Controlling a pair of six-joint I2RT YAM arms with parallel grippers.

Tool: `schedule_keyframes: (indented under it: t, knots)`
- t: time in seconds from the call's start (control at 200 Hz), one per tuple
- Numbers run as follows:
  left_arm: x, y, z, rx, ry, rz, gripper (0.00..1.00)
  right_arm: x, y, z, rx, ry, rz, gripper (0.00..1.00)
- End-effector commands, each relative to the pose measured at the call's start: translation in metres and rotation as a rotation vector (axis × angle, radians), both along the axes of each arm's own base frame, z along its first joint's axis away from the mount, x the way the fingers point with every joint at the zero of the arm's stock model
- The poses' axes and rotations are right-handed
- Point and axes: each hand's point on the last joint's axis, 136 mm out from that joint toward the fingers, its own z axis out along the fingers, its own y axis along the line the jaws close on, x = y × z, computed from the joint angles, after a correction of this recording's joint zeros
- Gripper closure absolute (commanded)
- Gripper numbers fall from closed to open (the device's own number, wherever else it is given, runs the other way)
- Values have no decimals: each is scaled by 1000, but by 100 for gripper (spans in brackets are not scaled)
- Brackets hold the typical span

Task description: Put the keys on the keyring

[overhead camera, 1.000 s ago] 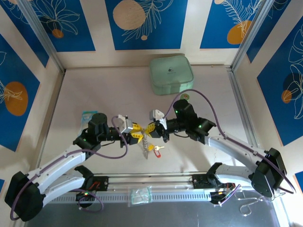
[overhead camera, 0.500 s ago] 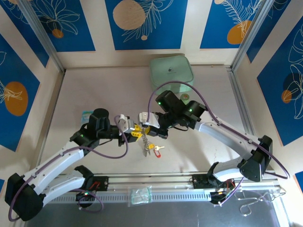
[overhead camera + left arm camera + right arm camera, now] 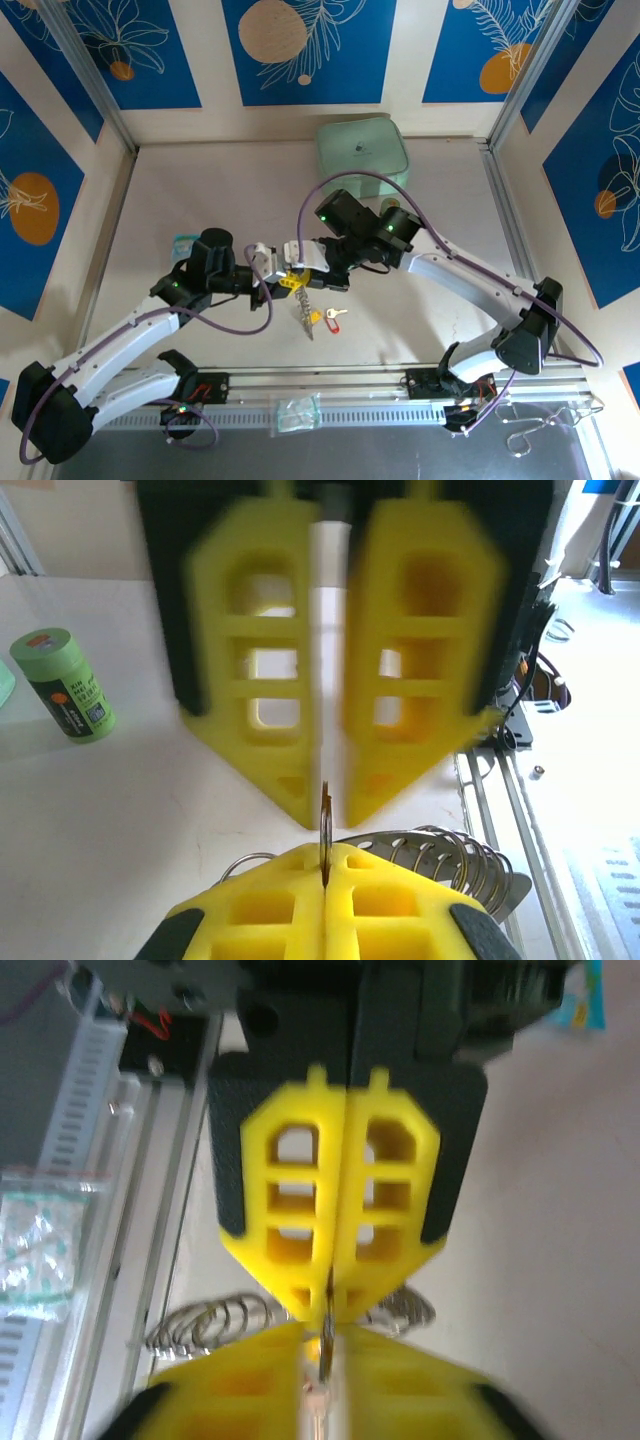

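left gripper [image 3: 326, 860] jaws together, pinching thin edge of keyring [image 3: 304, 308] | right gripper [image 3: 332, 802] tip to tip with it, jaws slightly apart | keyring hangs below both grippers, mid table [image 3: 200, 190] | yellow key [image 3: 315, 319] and red key [image 3: 336, 315] just beside ring's lower end, threaded or not: cannot tell

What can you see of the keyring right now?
The keyring is a thin silvery metal loop edged with small coil-like links. From the grippers it trails down toward the red-headed key; whether its low end rests on the table is unclear. The left gripper is shut on its thin edge, links fanning out behind. The right gripper faces it, jaws apart around that edge; blur hides any contact.
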Motion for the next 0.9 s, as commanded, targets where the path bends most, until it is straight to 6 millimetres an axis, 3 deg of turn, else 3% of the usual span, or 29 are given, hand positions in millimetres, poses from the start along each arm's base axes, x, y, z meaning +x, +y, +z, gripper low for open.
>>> schedule_keyframes:
  t: [0.0, 0.055, 0.17, 0.4, 0.595, 0.755, 0.895]
  knots:
    - [-4, -3, 15, -81, -22, -16, 100, -5, -2, 34, 244, 78, -20, 68]
    - [-4, -3, 15, -119, -18, 0, 100, -3, -8, 41, 360, 119, -44, 67]
    - [-3, -3, 18, -188, -11, 17, 100, -4, -17, 36, 503, 172, -78, 67]
    - [-4, -3, 21, -265, 32, 33, 100, -9, -10, 10, 541, 256, -93, 68]
    - [-7, -3, 21, -281, 46, 16, 100, -3, -2, 4, 546, 266, -110, 70]
    - [-8, -4, 23, -293, 48, 7, 100, -3, 1, 1, 546, 273, -104, 79]
    - [-7, -4, 25, -304, 46, 7, 100, -5, 3, 3, 552, 283, -90, 99]
